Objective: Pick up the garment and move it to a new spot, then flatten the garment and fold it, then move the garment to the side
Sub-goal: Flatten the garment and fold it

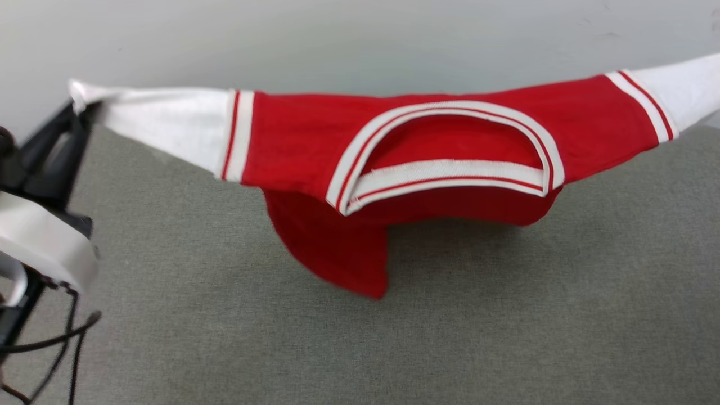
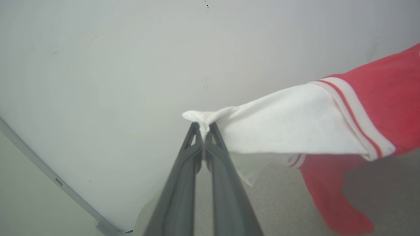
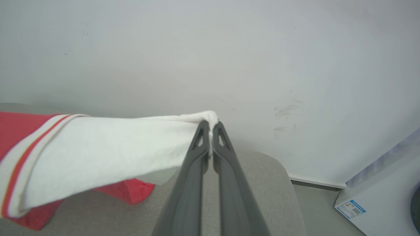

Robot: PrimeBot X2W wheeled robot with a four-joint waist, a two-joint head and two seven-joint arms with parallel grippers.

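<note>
Left pincer is squeezed shut on the tip of the garment's white left sleeve. Its two dark fingers lie close side by side. A little bunch of white cloth pokes out past the tips. In the head view this pincer sits at the far left, with a pale forearm and thin black cables below it.

Right pincer is squeezed shut too, on the tip of the white right sleeve.

The garment is red, with white and red stripes where the sleeves meet the body. It is up in the air, pulled long between the two pincers like washing on a line. One sleeve goes off to the left. The other sleeve goes up and off the right edge. The neck hole with its striped rim faces the head camera. The red body droops in the middle, and one red flap hangs lowest. It hangs close over a grey soft surface, and I cannot tell if it touches.

Behind it all is a plain pale wall. In the right wrist view a white box with a small blue sticker stands on the floor, beside the grey surface.
</note>
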